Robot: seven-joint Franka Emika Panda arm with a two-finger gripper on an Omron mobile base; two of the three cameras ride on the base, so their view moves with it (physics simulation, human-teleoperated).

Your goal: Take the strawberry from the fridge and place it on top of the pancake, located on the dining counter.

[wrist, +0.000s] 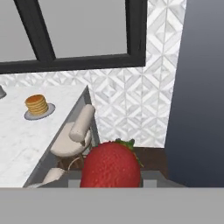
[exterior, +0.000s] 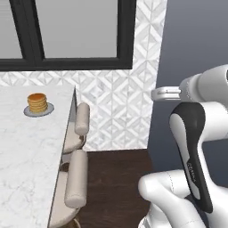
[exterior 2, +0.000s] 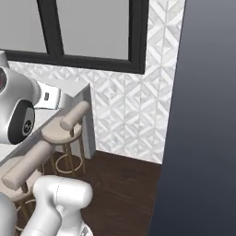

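A red strawberry (wrist: 111,165) with green leaves sits at the bottom of the hand view, and my gripper (wrist: 111,178) is shut on it, with grey finger parts just showing at its sides. The pancake (exterior: 37,102) is a golden-brown stack on a small grey plate (exterior: 46,111), on the white marble dining counter (exterior: 22,156) at the left, and the pancake (wrist: 36,104) lies ahead and to the left of the held strawberry. The fridge (exterior 2: 203,120) is the tall dark grey wall on the right, and its side (wrist: 203,87) is close by.
Two beige padded stools (exterior: 75,178) (exterior: 82,118) stand along the counter's right edge, over a dark wood floor (exterior: 116,178). A white patterned wall (exterior: 116,102) and a black-framed window (exterior: 75,62) lie behind. My white arm (exterior: 196,147) rises at the lower right.
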